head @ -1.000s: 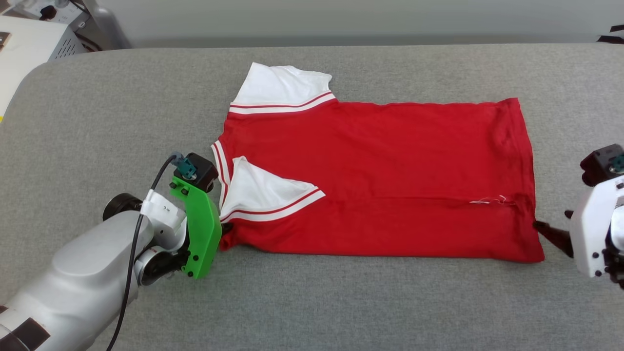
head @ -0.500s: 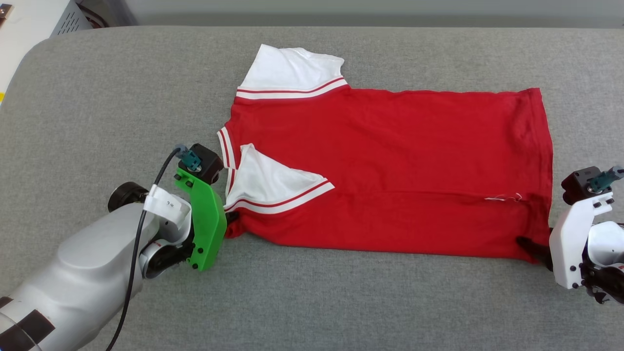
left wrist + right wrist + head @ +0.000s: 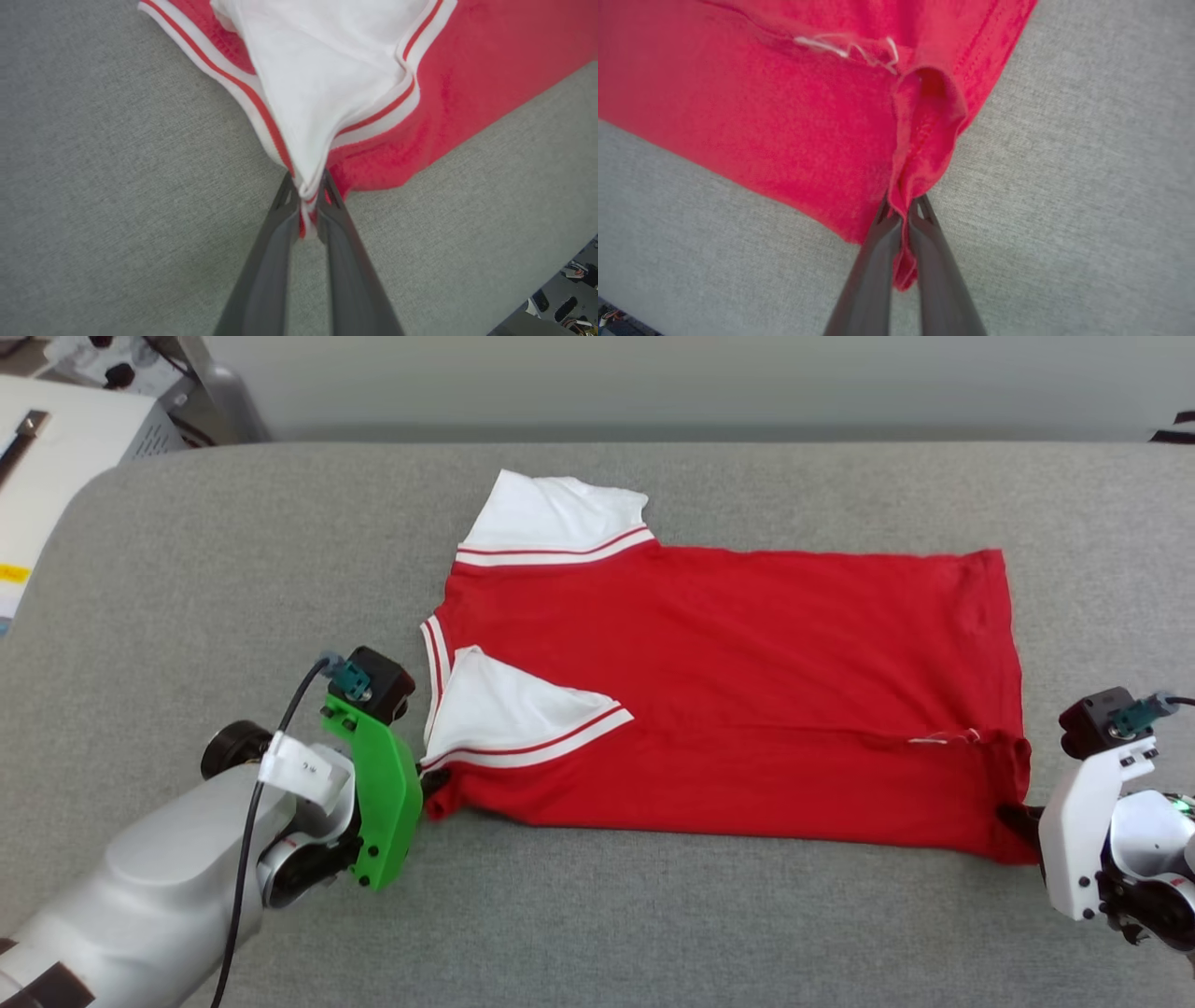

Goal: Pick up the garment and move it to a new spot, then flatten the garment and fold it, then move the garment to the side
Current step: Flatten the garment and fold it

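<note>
The garment (image 3: 747,663) lies spread on the grey surface (image 3: 205,569) between both hands. The left hand (image 3: 306,189) pinches its sleeve-end corner, and the right hand (image 3: 903,207) pinches the hem corner, perhaps two layers.

Bright red shirt (image 3: 747,691) with white short sleeves (image 3: 551,513) edged in red and white stripes, on a plain grey fabric table (image 3: 653,915). Small white stitching (image 3: 845,49) near the red hem (image 3: 985,51). Dark grey fingers (image 3: 266,261) on the left gripper (image 3: 306,186) and right gripper (image 3: 903,205); green bracket (image 3: 383,803) on a silver arm (image 3: 159,887) at left, white bracket (image 3: 1074,840) at right.
</note>
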